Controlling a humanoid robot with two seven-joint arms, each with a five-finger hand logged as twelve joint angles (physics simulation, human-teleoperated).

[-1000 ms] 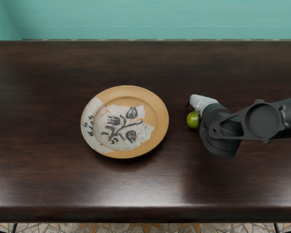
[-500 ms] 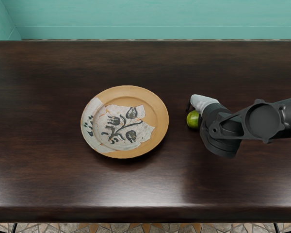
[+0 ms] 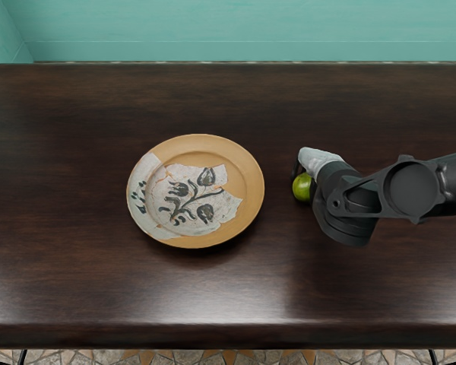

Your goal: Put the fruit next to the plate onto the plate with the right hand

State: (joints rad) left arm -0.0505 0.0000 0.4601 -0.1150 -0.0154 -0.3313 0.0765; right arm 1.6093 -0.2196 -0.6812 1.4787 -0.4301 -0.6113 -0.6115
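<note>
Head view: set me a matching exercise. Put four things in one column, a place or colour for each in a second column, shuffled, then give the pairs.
Things:
1. plate
2. lime
3. right hand
4. table

Descriptions:
A. dark brown wood
B. green, lying on the table just right of the plate
C. orange rim, dark flower motif in the middle
D. at the lime, its arm coming in from the picture's right edge

Pairs: 1-C; 2-B; 3-D; 4-A
</note>
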